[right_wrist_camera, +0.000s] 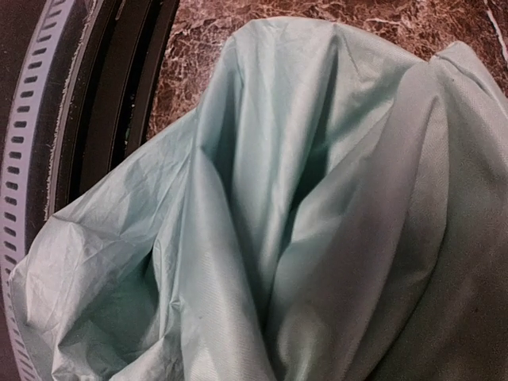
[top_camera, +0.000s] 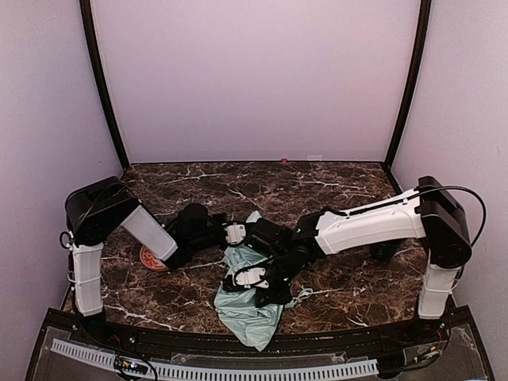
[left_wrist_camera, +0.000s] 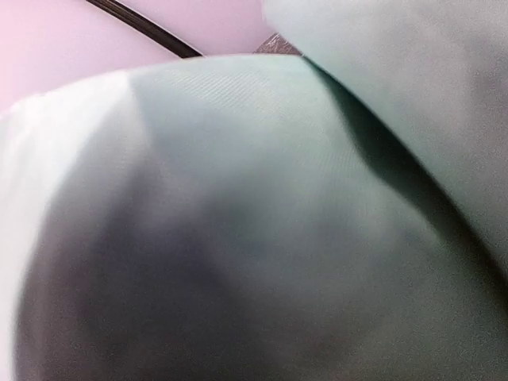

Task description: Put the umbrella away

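Note:
The umbrella (top_camera: pixel 250 316) lies as a crumpled heap of pale mint fabric at the table's front centre, one end hanging over the front edge. My left gripper (top_camera: pixel 243 233) reaches in from the left to its far end. From the right, my right gripper (top_camera: pixel 252 279) comes down onto its middle. Both sets of fingers are buried in the cloth. In the left wrist view, umbrella fabric (left_wrist_camera: pixel 238 182) fills the picture close up. Folds of umbrella fabric (right_wrist_camera: pixel 262 198) gather toward the bottom of the right wrist view, where the jaws sit hidden.
A round orange-red thing (top_camera: pixel 150 259) lies on the dark marble table (top_camera: pixel 333 178) under the left forearm. A black rail and white perforated strip (right_wrist_camera: pixel 32 119) run along the front edge. Pale walls close off the back and both sides.

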`<state>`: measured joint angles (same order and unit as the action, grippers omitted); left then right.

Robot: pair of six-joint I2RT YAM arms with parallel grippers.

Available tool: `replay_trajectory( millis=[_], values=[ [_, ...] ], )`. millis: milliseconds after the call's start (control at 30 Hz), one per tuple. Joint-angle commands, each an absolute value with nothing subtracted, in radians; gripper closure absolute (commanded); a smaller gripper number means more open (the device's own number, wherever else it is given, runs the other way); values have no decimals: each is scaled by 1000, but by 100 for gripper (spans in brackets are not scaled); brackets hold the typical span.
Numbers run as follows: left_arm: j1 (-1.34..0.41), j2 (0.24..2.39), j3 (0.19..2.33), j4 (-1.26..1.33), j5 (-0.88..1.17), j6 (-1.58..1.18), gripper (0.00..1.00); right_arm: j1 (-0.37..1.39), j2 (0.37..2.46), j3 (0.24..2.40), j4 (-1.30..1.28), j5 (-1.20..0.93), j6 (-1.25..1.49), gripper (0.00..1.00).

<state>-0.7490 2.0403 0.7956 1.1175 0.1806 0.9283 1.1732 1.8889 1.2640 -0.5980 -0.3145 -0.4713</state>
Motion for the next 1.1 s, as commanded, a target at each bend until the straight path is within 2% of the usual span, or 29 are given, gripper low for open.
replay_trajectory(
  millis=[0,33,100,167,333,600,733,800,900,967,1067],
  values=[
    [-740,2061,861,1219,16,929,92,1135,1911,1242,-600,-410,-452,100],
    [-731,2060,881,1200,-14,904,85,1125,1909,1231,-592,-420,-447,100],
    [-709,2059,929,1159,-77,850,57,1101,1913,1214,-576,-445,-436,100],
    [-689,2057,951,1149,-127,812,34,1071,1921,1209,-567,-475,-427,100],
    [-624,1997,1014,1019,-189,676,2,1013,1940,1203,-542,-552,-422,100],
    [-558,1846,1023,928,-215,562,1,980,2011,1231,-597,-641,-439,100],
    [-598,1627,881,871,-47,553,1,946,2025,1242,-601,-678,-421,100],
    [-650,1498,802,746,85,588,2,928,2028,1246,-596,-683,-410,100],
    [-743,1324,756,426,284,620,13,913,2042,1271,-606,-680,-411,100],
    [-815,1243,717,298,385,618,17,909,2061,1297,-632,-687,-429,100],
    [-922,1182,681,152,394,611,17,895,2096,1328,-669,-712,-457,100]
  ],
)
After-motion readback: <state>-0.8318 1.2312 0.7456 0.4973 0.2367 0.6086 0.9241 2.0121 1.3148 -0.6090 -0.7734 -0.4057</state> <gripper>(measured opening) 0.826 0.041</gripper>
